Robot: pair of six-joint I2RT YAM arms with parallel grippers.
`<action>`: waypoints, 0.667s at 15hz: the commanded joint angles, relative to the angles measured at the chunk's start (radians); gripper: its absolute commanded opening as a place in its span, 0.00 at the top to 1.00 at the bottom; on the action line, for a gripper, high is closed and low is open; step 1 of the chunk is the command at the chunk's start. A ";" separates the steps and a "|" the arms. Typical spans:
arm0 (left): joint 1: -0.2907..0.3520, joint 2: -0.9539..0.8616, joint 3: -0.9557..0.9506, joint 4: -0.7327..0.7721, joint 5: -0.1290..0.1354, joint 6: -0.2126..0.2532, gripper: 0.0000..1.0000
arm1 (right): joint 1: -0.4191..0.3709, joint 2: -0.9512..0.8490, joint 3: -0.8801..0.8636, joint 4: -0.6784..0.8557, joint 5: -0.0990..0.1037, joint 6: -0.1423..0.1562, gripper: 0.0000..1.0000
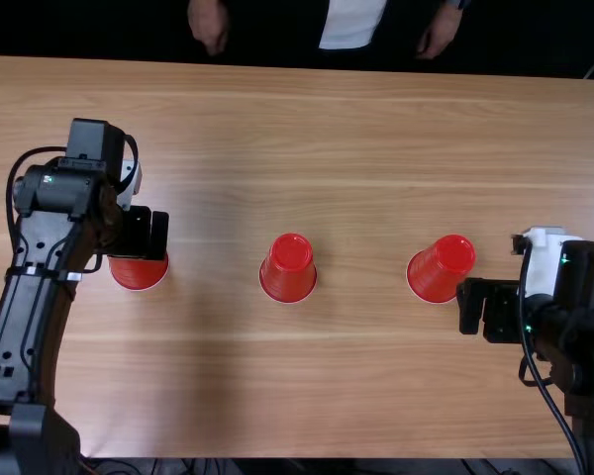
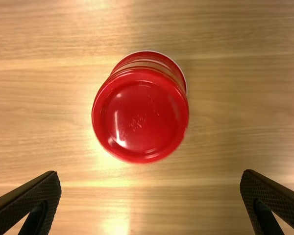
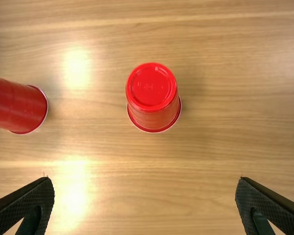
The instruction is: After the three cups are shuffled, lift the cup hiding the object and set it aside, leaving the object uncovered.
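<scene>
Red smooth plastic, round, tapered, mouths down, axes upright: left cup (image 1: 139, 271), right cup (image 1: 441, 268) flanking middle cup (image 1: 288, 267) | left pincer (image 2: 148, 178) released | right pincer (image 3: 143, 180) released

Three cups stand upside down in a row across the middle of the counter (image 1: 307, 139), well apart from one another. The left cup (image 1: 139, 271) sits below the left hand (image 1: 147, 236), whose fingers are set wide (from above, the arm covers the cup's far part). The middle cup (image 1: 288, 268) stands alone near the counter's centre. The right cup (image 1: 441, 268) is farther right, with the right hand (image 1: 483, 307), its fingers also wide, just to the cup's right and slightly nearer the near edge. Each arm comes in from the near edge, one at each end of the row.
</scene>
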 commanded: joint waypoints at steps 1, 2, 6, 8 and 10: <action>-0.008 0.033 0.039 0.003 -0.021 -0.006 0.00 | 0.010 0.006 -0.015 0.002 -0.005 0.007 0.00; -0.008 0.055 0.039 0.018 -0.041 -0.006 0.00 | 0.010 0.005 -0.023 0.003 -0.005 0.007 0.00; -0.011 0.122 0.053 0.062 -0.048 -0.011 0.00 | 0.010 0.006 -0.027 0.024 -0.005 0.007 0.00; -0.011 0.159 0.070 0.062 -0.050 -0.045 0.00 | 0.010 0.006 -0.027 0.024 -0.005 0.007 0.00; -0.011 0.184 0.083 0.049 -0.050 -0.056 0.00 | 0.010 0.006 -0.027 0.024 -0.005 0.007 0.00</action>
